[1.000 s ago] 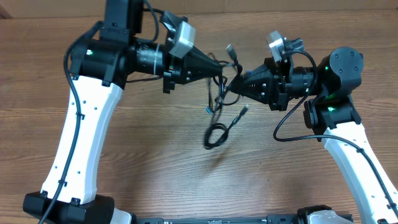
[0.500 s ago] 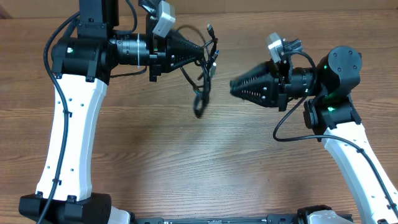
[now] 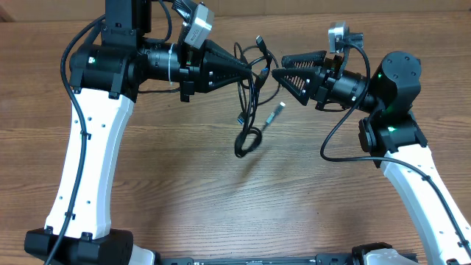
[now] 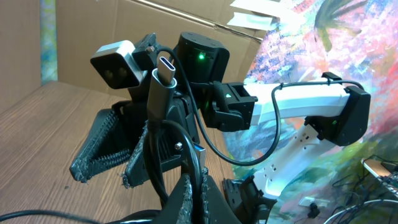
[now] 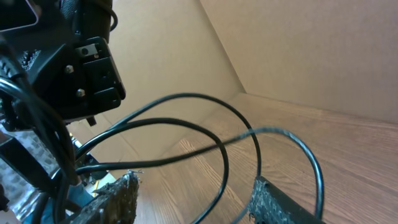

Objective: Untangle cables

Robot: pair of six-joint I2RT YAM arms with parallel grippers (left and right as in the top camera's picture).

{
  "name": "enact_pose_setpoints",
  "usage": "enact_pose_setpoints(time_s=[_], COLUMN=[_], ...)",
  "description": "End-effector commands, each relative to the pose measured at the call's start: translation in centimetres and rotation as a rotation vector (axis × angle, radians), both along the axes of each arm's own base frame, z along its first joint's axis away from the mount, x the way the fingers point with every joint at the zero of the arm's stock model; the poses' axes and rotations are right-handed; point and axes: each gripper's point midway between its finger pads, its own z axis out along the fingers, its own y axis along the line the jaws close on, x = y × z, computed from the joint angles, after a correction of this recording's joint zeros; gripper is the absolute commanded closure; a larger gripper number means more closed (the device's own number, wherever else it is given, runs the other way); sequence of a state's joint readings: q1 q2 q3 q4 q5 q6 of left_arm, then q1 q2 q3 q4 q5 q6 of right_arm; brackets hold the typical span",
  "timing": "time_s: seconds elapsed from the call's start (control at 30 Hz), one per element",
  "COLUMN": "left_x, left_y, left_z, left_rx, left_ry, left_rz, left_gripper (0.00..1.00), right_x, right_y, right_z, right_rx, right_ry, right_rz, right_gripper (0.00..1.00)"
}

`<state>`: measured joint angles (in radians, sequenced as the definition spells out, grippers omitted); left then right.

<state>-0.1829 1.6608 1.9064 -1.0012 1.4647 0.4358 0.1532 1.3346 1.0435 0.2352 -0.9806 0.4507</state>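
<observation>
Cables (image 3: 251, 103) hang in a thin black bunch from the left pincer (image 3: 252, 71), which is squeezed tight on them up above the table (image 3: 184, 191). The bottom loop hangs in the air above the wood. They look light, soft and floppy, maybe a bit slippery, so pull gently. A good place to grab is a loose strand near a plug, like the silvery tip (image 3: 274, 114). The right pincer (image 3: 280, 66) is wide and holds nothing, with strands running between its fingers. I count two pincers, four plug ends, and two or three cords, too knotted to tell.
</observation>
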Motion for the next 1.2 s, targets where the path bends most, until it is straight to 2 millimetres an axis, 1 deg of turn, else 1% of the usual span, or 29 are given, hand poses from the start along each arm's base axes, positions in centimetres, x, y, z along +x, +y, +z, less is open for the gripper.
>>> enact_pose_setpoints(time_s=[0.0,0.13,0.27,0.4,0.6,0.93,1.17], left_x=[-0.2,0.0,0.3,-0.2,0.4,1.4,2.0], left_y=[-0.1,-0.5,-1.2,-2.0,-3.0,-2.8,-2.7], left_z=[0.6,0.2,-0.7,-0.9,-2.1,-3.0,-3.5], left_rx=[-0.009,0.014,0.057,0.066,0.141,0.192,0.226], left_ry=[-0.002,-0.007,-0.013,-0.016,-0.04,-0.053,-0.042], left_rz=[-0.009,0.003,0.027,0.009,0.059,0.117,0.155], left_gripper=[0.96,0.96,0.96,0.96,0.96,0.96,0.96], right_x=[-0.5,-1.1,-1.4,-1.6,-2.1,-2.1,-2.4], right_y=[0.3,0.5,0.6,0.7,0.8,0.8,0.9], right_z=[0.4,1.1,1.6,1.6,1.7,1.7,1.6], right_rx=[-0.002,0.003,0.009,0.009,0.008,0.008,0.007], right_ry=[-0.033,-0.074,-0.104,-0.104,-0.11,-0.111,-0.112], right_rz=[0.024,0.062,0.08,0.088,0.121,0.121,0.14], right_gripper=[0.44,0.45,0.45,0.45,0.48,0.49,0.45])
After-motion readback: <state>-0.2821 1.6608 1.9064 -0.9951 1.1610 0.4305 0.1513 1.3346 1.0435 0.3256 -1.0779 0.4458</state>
